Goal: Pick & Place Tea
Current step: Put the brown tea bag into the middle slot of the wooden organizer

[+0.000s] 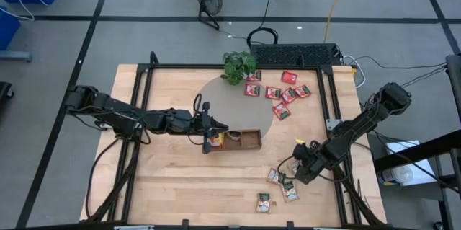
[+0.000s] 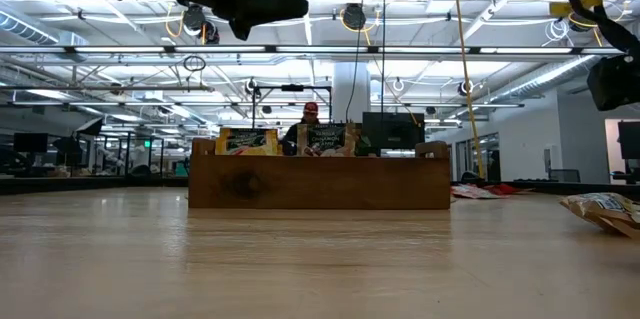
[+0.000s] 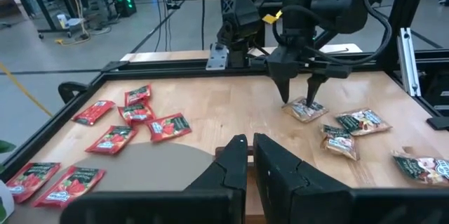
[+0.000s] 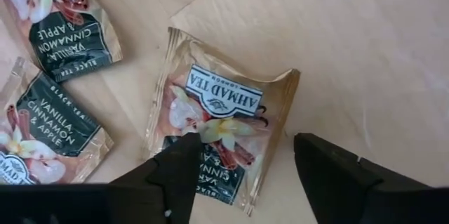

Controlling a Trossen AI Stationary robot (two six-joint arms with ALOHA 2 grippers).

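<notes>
Beige tea packet (image 4: 219, 145) with dark label (white lettering), red packets (image 1: 282, 94).

tray (image 2: 320, 181) front hides packet bottoms | right tool (image 2: 612, 69) cut off by edge

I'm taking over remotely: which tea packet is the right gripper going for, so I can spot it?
Find the wooden table's near right corner, where four beige tea packets lie apart from the red ones. The right gripper stands open over the beige packet nearest the red ones. It alone sits between dark fingers; the others lie clear.
</notes>
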